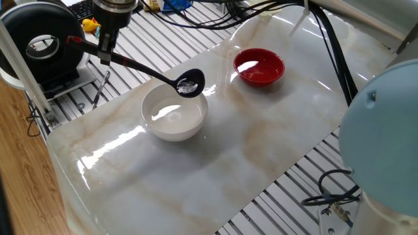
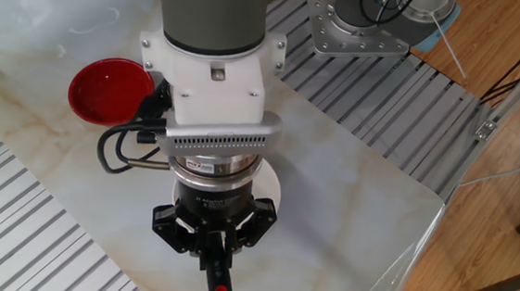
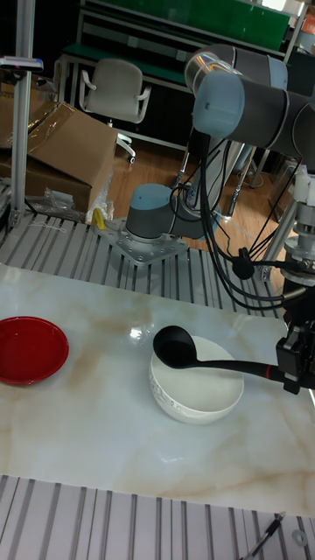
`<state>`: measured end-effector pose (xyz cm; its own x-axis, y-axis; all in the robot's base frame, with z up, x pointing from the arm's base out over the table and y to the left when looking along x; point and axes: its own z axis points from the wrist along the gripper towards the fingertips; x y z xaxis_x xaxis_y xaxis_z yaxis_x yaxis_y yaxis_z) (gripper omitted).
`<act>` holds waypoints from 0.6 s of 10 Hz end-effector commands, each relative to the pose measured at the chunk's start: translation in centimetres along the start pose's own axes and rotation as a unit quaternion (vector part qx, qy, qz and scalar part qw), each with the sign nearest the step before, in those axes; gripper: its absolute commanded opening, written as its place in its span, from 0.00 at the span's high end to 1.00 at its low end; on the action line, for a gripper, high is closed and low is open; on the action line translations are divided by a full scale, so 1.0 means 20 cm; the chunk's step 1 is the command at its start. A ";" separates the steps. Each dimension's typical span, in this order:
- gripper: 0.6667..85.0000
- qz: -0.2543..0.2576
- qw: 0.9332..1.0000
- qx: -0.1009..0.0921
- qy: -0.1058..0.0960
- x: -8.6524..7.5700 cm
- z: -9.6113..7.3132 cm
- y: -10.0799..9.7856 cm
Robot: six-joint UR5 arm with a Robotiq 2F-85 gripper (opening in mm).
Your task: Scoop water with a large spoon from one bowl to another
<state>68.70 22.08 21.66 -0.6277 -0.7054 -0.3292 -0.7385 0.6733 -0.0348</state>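
Above the far rim of the white bowl hangs the scoop of the ladle, clear of the bowl and level, with a glint of water inside it. The long black handle runs up and to the left from the scoop to the gripper, whose two fingers are closed on the handle near its red end; in the other fixed view the red tip sticks out below the gripper toward the camera. The tall fixed view shows the handle lying nearly horizontal across the bowl, the ladle over the bowl's left side and the gripper at the right edge of the picture.

The white bowl sits on the marble tabletop and holds more water, seen as a pale sheen on its floor. The red bowl stands well apart from it, farther back and to the right, glossy inside. Off the left edge of the marble a black round device rests on the slatted metal bench.
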 end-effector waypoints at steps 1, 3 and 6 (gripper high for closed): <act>0.99 0.005 1.000 -0.008 -0.011 -0.02 0.00 0.01; 0.99 0.015 1.000 -0.007 -0.012 -0.04 0.00 0.03; 0.99 0.016 1.000 -0.012 -0.020 -0.07 0.00 0.04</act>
<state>68.94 23.00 21.74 -0.6376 -0.6864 -0.3498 -0.7282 0.6851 -0.0170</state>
